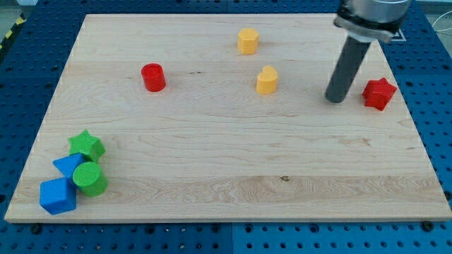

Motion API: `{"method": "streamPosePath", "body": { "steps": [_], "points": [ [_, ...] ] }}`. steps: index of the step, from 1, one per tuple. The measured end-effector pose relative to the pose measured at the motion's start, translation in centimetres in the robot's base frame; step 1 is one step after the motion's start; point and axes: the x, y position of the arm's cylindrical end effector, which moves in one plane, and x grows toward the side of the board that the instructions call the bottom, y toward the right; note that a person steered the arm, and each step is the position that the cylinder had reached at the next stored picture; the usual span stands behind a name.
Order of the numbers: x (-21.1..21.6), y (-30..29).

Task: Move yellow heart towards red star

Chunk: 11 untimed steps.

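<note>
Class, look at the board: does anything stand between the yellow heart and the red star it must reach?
Only my tip: it rests between the yellow heart and the red star, nearer the star. No block lies between them.

1. Bare wood lies between the yellow heart-shaped block [266, 80] and the red star-shaped block [378, 94], except for the dark rod's tip [335, 99], which stands just beside the star on its left.
2. The yellow hexagonal block [247, 41] sits near the heart, toward the view's top.
3. The red cylinder block [152, 77] stands well apart at the view's left.
</note>
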Motion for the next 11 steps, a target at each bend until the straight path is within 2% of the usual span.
{"method": "streamPosePath", "body": {
  "steps": [1, 2, 3, 4, 5, 9, 11],
  "points": [
    [1.9, -4.2],
    [2.1, -11.0],
    [-0.3, -14.5],
    [-2.7, -14.8],
    [-4.4, -13.0],
    [-2.1, -2.4],
    [-4.0, -1.9]
  ]
}}
